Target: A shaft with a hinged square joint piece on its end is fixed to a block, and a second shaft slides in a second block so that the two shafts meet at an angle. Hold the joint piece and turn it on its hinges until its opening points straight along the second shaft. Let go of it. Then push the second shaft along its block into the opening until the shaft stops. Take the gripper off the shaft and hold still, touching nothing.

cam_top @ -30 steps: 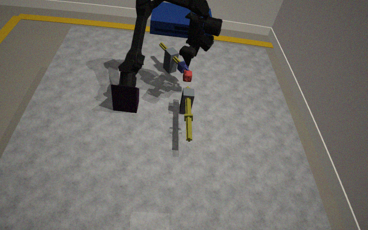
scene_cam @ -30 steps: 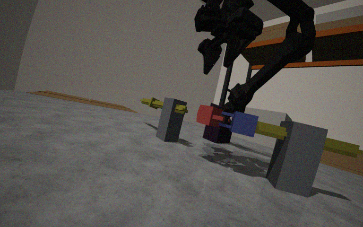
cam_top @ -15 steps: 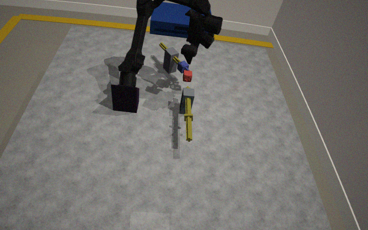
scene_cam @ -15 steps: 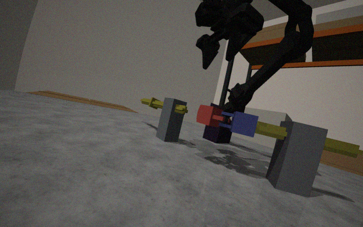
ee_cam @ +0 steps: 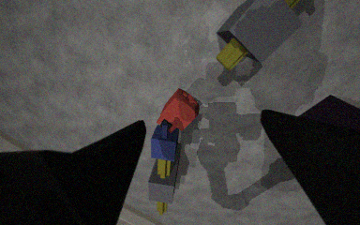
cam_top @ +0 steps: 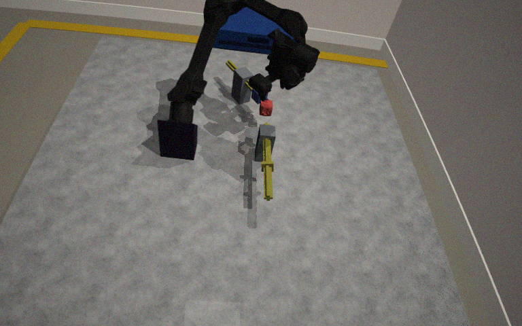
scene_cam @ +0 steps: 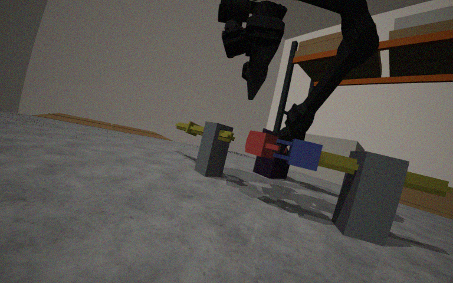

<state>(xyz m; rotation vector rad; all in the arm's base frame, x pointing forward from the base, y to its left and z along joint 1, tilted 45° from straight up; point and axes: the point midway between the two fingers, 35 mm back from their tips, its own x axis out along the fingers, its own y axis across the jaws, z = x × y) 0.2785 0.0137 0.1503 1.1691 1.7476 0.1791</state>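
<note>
The red square joint piece [cam_top: 266, 108] [scene_cam: 256, 143] [ee_cam: 180, 109] hangs hinged on the blue fork [scene_cam: 305, 154] [ee_cam: 164, 147] at the end of the fixed yellow shaft [cam_top: 231, 64] [scene_cam: 337, 162]. It is bent toward the second shaft; whether its opening points exactly along that shaft I cannot tell. The second yellow shaft [cam_top: 268, 180] [scene_cam: 197, 130] [ee_cam: 232, 54] passes through its grey block [cam_top: 266, 131] [scene_cam: 213, 147] [ee_cam: 272, 28], and its end stands apart from the red piece. My gripper [scene_cam: 240, 78] [ee_cam: 202, 120] is open and empty, above the joint and touching nothing.
The fixed shaft's grey block [cam_top: 241, 86] [scene_cam: 377, 196] [ee_cam: 160, 189] stands behind the joint. The arm's dark base [cam_top: 177, 140] stands to the left in the top view. The second shaft carries a collar [cam_top: 267, 166] on its outer part. A blue bin [cam_top: 246, 32] is at the back.
</note>
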